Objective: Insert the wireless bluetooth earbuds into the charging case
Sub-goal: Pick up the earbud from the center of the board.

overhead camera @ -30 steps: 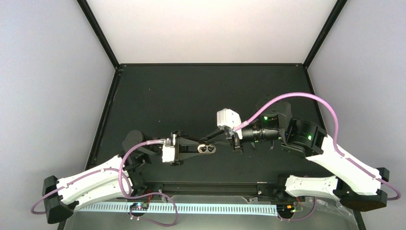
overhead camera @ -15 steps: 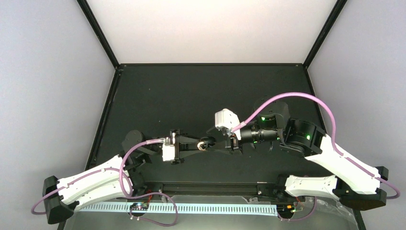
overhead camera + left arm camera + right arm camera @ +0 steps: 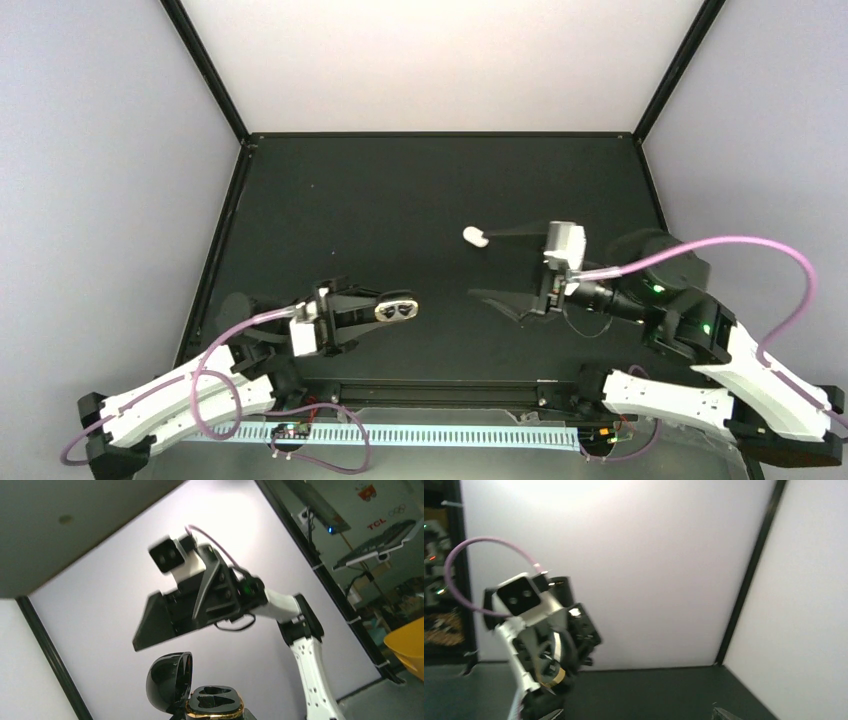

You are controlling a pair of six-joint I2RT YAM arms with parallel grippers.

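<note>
Two dark sockets face straight up at the overhead camera from the charging case (image 3: 398, 311). It sits in the lower left-centre of that frame, raised over the counter (image 3: 400, 190). Its long axis runs left to right across the picture, in line with the left fingers (image 3: 381, 310), which are clamped tight on its left end. In the left wrist view the case is at the bottom edge. The gold-rimmed base (image 3: 215, 703) points up, and the glossy dark lid (image 3: 169, 679) is swung open and stands to the left of it. I cannot tell whether the earbuds are seated in the sockets.

To the right of centre in the overhead frame, the right fingers (image 3: 481, 265) are spread wide with nothing between them. Their tips point left toward the case and are well apart from it. A small white piece (image 3: 474, 237) lies on the counter just beside the tip of the upper finger; whether the two touch I cannot tell. Nothing lies between the case and the right fingers.
</note>
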